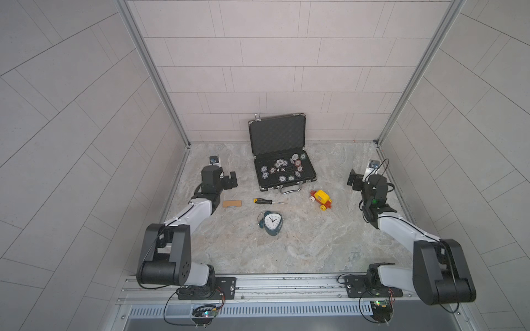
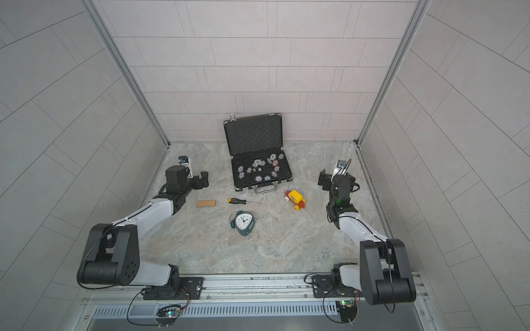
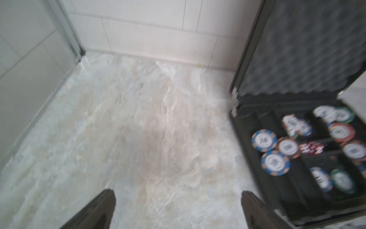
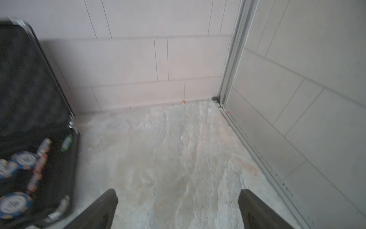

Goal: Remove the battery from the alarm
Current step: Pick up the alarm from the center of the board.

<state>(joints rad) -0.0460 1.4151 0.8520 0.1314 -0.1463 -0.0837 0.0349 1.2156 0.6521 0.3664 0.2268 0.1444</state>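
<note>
The dark teal alarm (image 1: 271, 223) (image 2: 243, 223) lies dial up on the marbled table, near the middle, in both top views. The battery is hidden. My left gripper (image 1: 231, 181) (image 2: 202, 180) hovers at the back left, far from the alarm and beside the case. In the left wrist view this gripper (image 3: 178, 193) is open, with only bare table between its fingers. My right gripper (image 1: 354, 179) (image 2: 324, 179) is at the back right, also far from the alarm. The right wrist view shows it (image 4: 177, 192) open and holding nothing. Neither wrist view shows the alarm.
An open black case (image 1: 276, 134) holding several poker chips stands at the back centre. A black-and-yellow screwdriver (image 1: 268, 201) lies just behind the alarm. A tan block (image 1: 232, 203) sits to its left and a yellow-and-red toy car (image 1: 321, 199) to its right. Walls enclose three sides.
</note>
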